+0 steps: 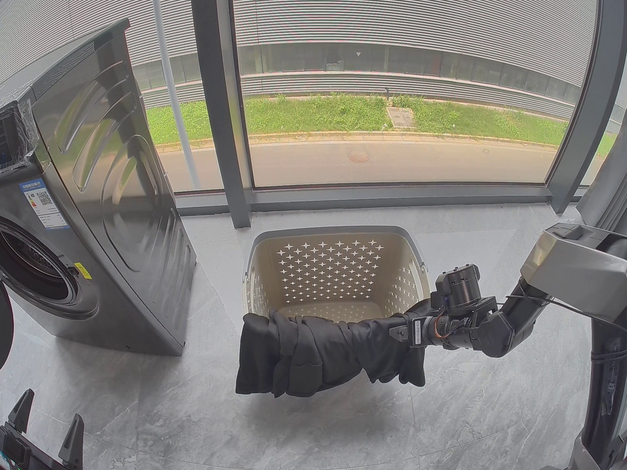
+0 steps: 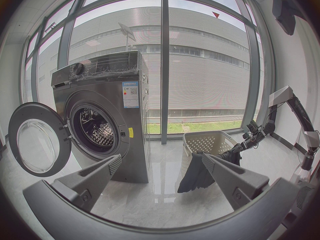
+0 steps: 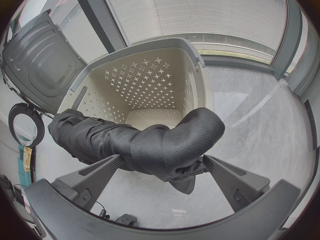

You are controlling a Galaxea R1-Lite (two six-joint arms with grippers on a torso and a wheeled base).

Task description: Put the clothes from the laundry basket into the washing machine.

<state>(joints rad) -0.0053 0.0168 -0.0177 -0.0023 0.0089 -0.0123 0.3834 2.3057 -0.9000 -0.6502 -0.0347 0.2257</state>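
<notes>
right gripper (image 1: 401, 331) (image 3: 162, 159): fingers (image 3: 96, 170) spread wide, straddling the bunched end of a dark garment (image 1: 313, 354) (image 2: 196, 174) (image 3: 150, 140). the cloth fills the gap and touches both inner faces, and a fold bulges up over the tips. i can't tell how hard it's pressed. the jaws stand about as wide as the other arm's.

from that gripper the garment runs off toward the robot's left, draped along the near rim of the laundry basket (image 1: 333, 232) (image 2: 208, 140) (image 3: 146, 80). its free end hangs outside the basket wall, down toward the floor (image 1: 196, 412). in the left wrist view it hangs in front of the basket, low end close to the floor. the basket sits just beyond the right gripper, between it and the window (image 1: 392, 66). its pale bottom shows past the cloth.

left gripper (image 1: 48, 419) (image 2: 160, 158): fingers apart, sitting low and well apart from the right gripper, garment and basket. the washing machine (image 1: 124, 184) (image 2: 133, 134) (image 3: 43, 64) stands ahead of the left gripper and well to the left of the right one, near the basket. its door (image 2: 36, 139) (image 3: 26, 129) is swung fully open and the drum (image 2: 95, 129) is exposed, facing the left gripper.
</notes>
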